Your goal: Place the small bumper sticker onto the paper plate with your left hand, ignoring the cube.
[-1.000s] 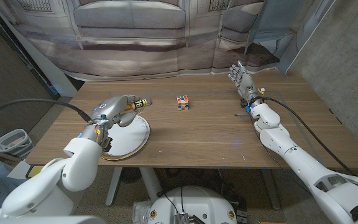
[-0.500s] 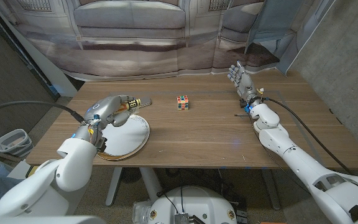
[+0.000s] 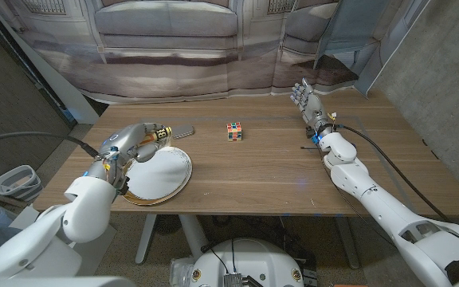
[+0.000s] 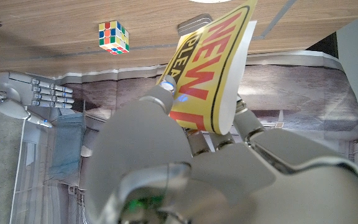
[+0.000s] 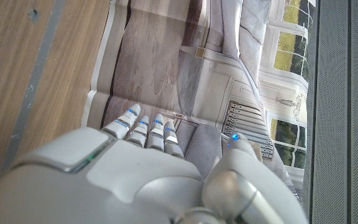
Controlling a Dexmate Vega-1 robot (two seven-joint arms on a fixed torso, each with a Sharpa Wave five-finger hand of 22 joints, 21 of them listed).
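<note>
One left hand pinches sticker, seemingly above plate

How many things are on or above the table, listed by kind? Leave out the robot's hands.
Bumper sticker: 1
Paper plate: 1
Colour cube: 1
Small grey flat object, kind unclear: 1
Total: 4
</note>
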